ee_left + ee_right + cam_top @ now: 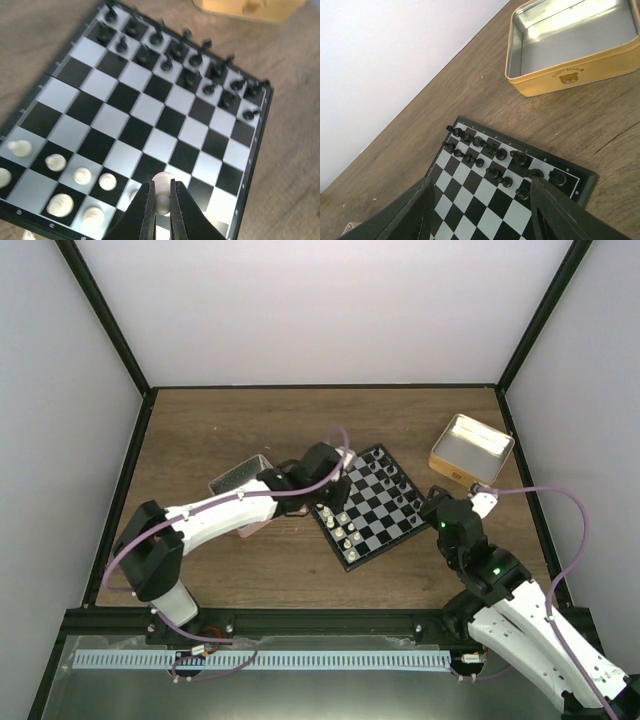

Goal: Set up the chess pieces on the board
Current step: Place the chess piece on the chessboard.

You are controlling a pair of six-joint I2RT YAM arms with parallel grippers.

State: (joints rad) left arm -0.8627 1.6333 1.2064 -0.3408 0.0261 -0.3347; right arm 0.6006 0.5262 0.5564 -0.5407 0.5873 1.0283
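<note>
The board (385, 523) lies tilted mid-table, and also shows in the left wrist view (150, 145) and the right wrist view (485, 210). Black pieces (170, 50) fill its far two rows (490, 150). Several cream-white pieces (55, 162) stand on its near rows. My left gripper (161, 200) is shut on a white piece (163, 181), held just over the board's left squares. My right gripper (480, 220) is open and empty, above the board's right side (440, 512).
A yellow tin (471, 448) stands open at the back right, seen close in the right wrist view (575, 45). A pink-sided tin (240, 478) stands left of the board, partly under my left arm. Enclosure walls surround the table.
</note>
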